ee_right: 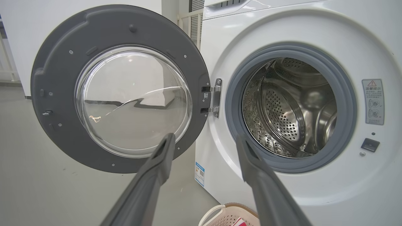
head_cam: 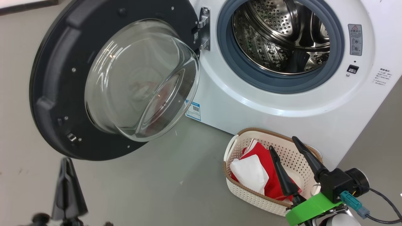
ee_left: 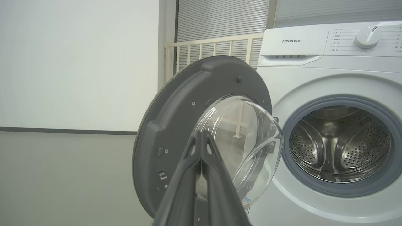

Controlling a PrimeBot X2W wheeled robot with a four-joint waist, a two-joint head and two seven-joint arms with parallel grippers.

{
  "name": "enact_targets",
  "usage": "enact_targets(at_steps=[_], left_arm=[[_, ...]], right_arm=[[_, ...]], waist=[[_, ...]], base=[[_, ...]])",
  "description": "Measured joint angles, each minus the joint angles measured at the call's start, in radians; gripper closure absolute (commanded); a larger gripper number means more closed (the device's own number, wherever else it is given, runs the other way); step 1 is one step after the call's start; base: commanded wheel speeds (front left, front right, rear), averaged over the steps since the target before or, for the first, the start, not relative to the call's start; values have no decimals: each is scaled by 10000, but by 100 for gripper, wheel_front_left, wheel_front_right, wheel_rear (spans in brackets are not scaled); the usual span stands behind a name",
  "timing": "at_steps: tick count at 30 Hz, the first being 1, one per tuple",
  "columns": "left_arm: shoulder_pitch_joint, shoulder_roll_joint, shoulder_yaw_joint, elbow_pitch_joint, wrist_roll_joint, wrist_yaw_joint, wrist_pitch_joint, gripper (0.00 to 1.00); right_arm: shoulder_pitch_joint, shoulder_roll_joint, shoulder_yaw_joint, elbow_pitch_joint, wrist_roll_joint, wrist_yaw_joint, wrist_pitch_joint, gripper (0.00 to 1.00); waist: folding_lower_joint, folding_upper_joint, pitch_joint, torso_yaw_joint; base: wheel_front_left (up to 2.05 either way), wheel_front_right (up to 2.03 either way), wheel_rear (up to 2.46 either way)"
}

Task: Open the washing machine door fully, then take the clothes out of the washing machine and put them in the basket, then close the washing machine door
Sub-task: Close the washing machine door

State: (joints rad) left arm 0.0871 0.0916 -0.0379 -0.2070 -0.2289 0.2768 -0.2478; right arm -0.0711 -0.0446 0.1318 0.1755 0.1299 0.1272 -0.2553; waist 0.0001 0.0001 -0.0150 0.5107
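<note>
washing machine door (head_cam: 56, 78) swung wide | clothes (head_cam: 262, 155) in basket (head_cam: 251, 196) (red, white panel up) | left gripper (head_cam: 66, 161) fingers together | right gripper (head_cam: 283, 143) fingers apart above basket

basket (ee_right: 224, 219) largely off-frame, contents perhaps red

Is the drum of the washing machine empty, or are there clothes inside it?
Empty, as far as visible: the steel drum is bare perforated metal, and the red clothes lie in the basket.
</note>
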Motion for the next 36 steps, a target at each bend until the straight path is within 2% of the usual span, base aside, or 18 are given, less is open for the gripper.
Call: enact_targets(at_steps=[9, 13, 18, 27, 30, 36], left_arm=[[-1839, -35, 961, 69, -1055, -556, -88, 100], [-2971, 23, 1668, 756, -1958, -899, -90, 100], [-4305, 169, 2510, 1622, -3087, -1032, -73, 100], [-6775, 633, 4132, 4157, -5611, -1313, 846, 100], [-7510, 915, 4512, 5208, -6190, -1469, 1143, 100], [-8582, 1392, 4777, 7229, -6799, -1463, 1910, 100]], right_arm=[[7, 2, -182, -10, -84, 0, 0, 0], [60, 2, -355, -82, -117, 0, -2, 0], [159, 6, -483, -167, -178, 0, 0, 0], [187, 4, -581, -430, -382, 0, 153, 0], [185, 2, -619, -474, -447, 0, 192, 0], [185, -2, -669, -560, -629, 0, 276, 0]], waist=[[0, 0, -37, -100], [0, 0, -69, -172], [0, 0, -46, -361], [0, 0, 275, -813], [0, 0, 372, -947], [-1, 0, 482, -1088]], base=[[0, 0, 0], [0, 0, 0], [0, 0, 0], [0, 0, 0], [0, 0, 0], [0, 0, 0]])
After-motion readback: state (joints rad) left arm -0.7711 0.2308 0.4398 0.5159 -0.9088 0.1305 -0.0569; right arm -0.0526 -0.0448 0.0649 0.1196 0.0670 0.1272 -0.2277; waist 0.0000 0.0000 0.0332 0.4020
